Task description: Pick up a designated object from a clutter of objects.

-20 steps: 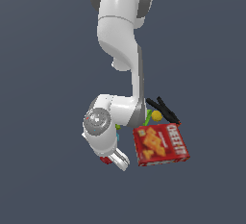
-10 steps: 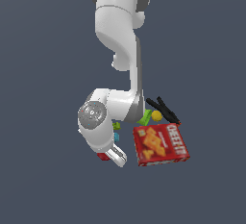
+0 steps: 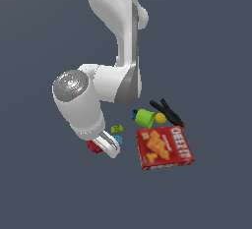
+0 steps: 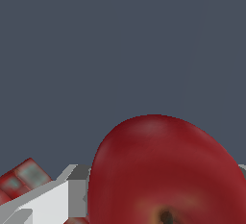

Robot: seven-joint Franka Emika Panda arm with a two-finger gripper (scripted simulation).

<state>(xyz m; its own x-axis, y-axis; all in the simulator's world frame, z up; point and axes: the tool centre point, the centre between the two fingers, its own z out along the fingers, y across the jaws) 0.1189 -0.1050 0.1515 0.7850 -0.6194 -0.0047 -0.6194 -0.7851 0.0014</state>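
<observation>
The designated object, a small dark-red fruit (image 3: 92, 147), is at the exterior view's left of the clutter, half hidden behind my gripper (image 3: 109, 147). In the wrist view the fruit (image 4: 168, 170) fills the lower frame, its dark dimple facing the camera. One white finger (image 4: 50, 201) stands close beside it, and a sliver of the other shows at the opposite edge. The jaws are closed on the fruit and hold it. The clutter also holds a red Cheez-It box (image 3: 165, 147), green cup (image 3: 145, 118), yellow ball (image 3: 160, 118), black tool (image 3: 167, 112), green block (image 3: 117, 128) and cyan block (image 3: 118, 139).
The green and cyan blocks lie right beside the gripper, between it and the Cheez-It box. A reddish blocky shape (image 4: 21, 179) shows at the wrist view's edge next to the finger. The white arm (image 3: 118, 80) rises above the cup.
The arm's lower end has swung toward the exterior view's left and risen, bringing the red fruit up with the gripper. The rest of the clutter has not moved.
</observation>
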